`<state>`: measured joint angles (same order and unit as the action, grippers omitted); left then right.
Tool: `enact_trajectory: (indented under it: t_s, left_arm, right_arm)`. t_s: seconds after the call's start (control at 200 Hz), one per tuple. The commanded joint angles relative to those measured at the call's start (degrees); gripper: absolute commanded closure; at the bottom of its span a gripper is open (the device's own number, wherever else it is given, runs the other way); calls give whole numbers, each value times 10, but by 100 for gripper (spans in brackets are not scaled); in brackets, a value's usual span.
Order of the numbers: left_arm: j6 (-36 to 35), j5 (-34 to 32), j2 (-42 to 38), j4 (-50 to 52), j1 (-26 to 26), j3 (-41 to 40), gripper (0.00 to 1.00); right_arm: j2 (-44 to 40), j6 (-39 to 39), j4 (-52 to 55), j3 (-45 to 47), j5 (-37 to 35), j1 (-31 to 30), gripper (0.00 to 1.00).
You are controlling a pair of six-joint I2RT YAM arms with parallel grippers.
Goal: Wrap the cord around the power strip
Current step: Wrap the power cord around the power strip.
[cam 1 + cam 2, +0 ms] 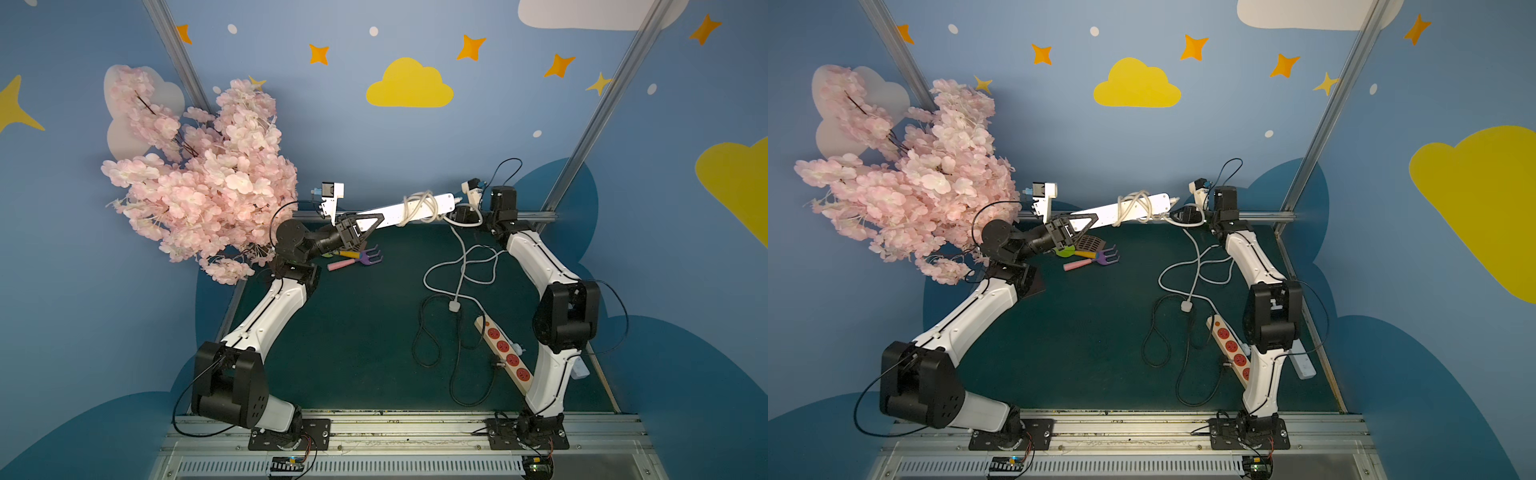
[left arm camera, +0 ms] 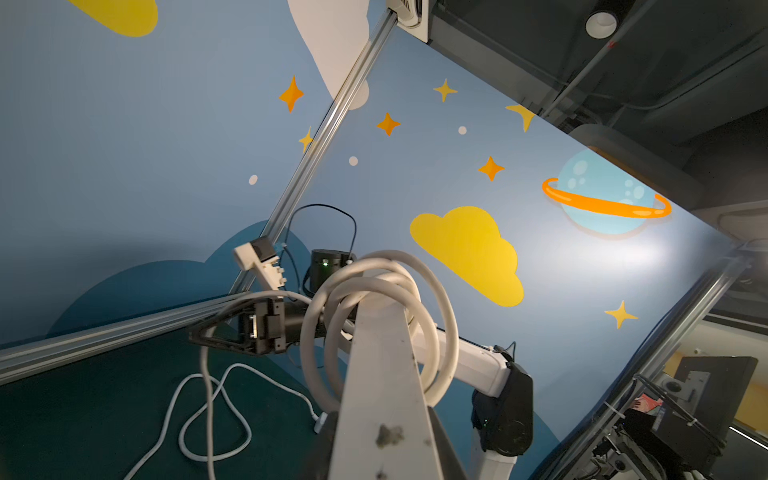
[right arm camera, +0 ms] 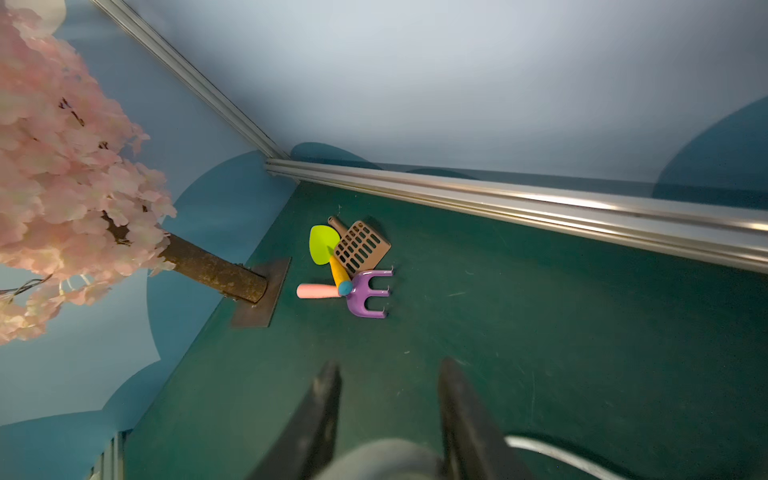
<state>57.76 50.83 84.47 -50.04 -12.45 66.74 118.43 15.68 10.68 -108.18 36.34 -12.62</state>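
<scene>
Right now your left gripper (image 1: 375, 222) clamps one end of the white power strip (image 1: 390, 217), raised above the table (image 1: 353, 332), the cord (image 1: 417, 206) coiled around it just beyond the fingertips (image 2: 446, 453); your right gripper (image 3: 388, 365) has its fingers (image 3: 326, 399) narrowly apart with cord between them, though whether they pinch it is unclear

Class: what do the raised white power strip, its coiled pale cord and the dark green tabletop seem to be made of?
The white power strip looks like hard moulded plastic: smooth, rigid, dirt-scuffed. The pale grey cord seems rubbery or vinyl-sheathed: it bends in soft loops. The dark green tabletop looks like matte felt or mat: no shine.
</scene>
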Motion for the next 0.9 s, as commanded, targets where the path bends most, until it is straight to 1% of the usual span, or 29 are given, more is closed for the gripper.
enact_trajectory:
  t_s: [0.0,0.04,0.14,0.23,0.305,0.395,0.536,0.586,0.636,0.686,0.751,0.801,0.891]
  left_arm:
    - [19,-8,-4,-50,-3,12,98]
    - [12,-16,-12,-38,0,1,98]
    - [6,-27,-23,-32,9,-10,97]
    - [21,-48,-16,-50,12,-11,98]
    - [50,-79,-3,-83,13,-15,98]
    - [68,-121,6,-109,16,-20,98]
    - [58,-160,-2,-102,28,-9,97]
    - [51,-167,-9,-98,35,-5,98]
    - [51,-180,-17,-97,44,-5,98]
    - [51,-189,-22,-102,51,-8,97]
    - [50,-189,-20,-105,52,-9,97]
    - [48,-187,-15,-108,50,-15,97]
    - [50,-207,-4,-133,49,-44,98]
  right_arm:
    - [30,-10,21,-86,-9,-19,85]
    - [27,-11,20,-87,-15,-23,89]
    - [0,-29,26,-45,-35,-29,94]
    - [-13,-53,58,-10,-51,-32,96]
    - [-19,-68,79,26,-66,-36,100]
    - [-32,-73,73,90,-91,-42,100]
    - [-34,-85,90,162,-150,-45,100]
    - [-23,-89,121,163,-174,-39,100]
    - [-4,-82,169,145,-192,-31,100]
    - [18,-97,216,121,-203,-29,100]
    - [27,-114,250,102,-217,-36,100]
    - [12,-129,252,104,-216,-48,93]
    - [-22,-142,247,118,-208,-66,82]
